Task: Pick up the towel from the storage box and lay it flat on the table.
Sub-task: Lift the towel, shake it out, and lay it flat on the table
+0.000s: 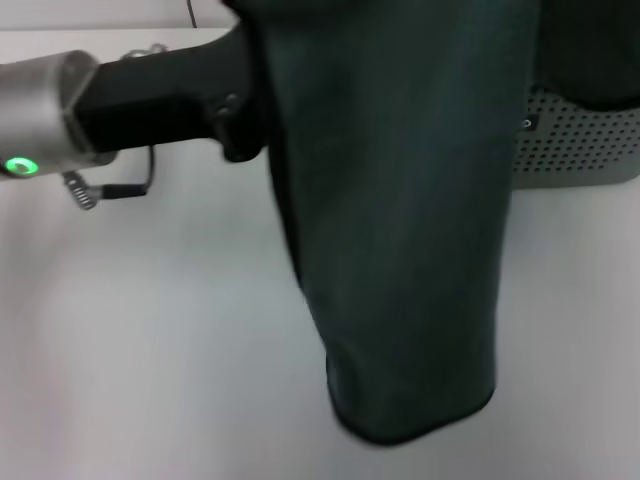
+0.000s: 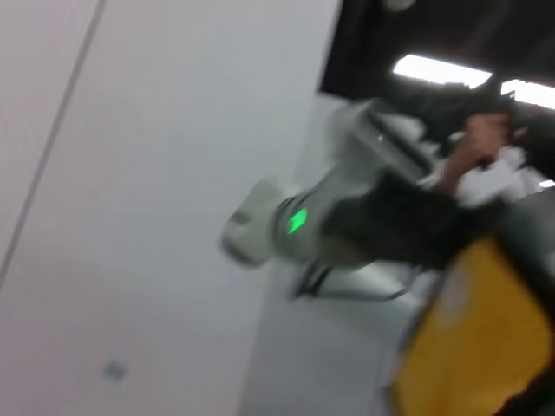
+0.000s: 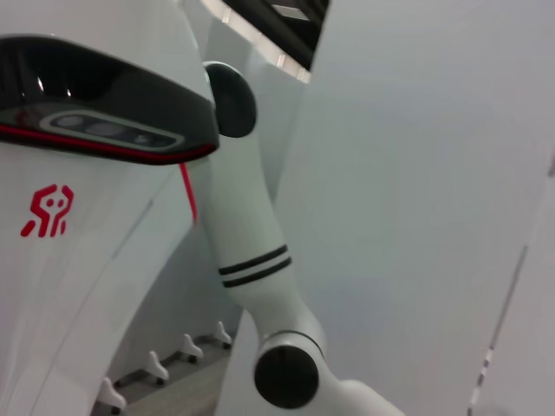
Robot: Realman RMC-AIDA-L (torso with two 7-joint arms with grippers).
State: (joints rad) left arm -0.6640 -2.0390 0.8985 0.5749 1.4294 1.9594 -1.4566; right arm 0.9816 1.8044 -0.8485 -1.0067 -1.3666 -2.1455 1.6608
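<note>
the towel (image 1: 400,220) hangs lengthwise beside the left tool (image 1: 238,125), its lower edge above the table (image 1: 150,350); the tool seems clamped on its side edge. the storage box (image 1: 575,145) sits beyond.

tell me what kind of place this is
Probably a robot lab or test room. A plain white table holds only a perforated box, a towel hangs from the left end effector, and the right wrist view shows the robot's white body by bare walls.
</note>
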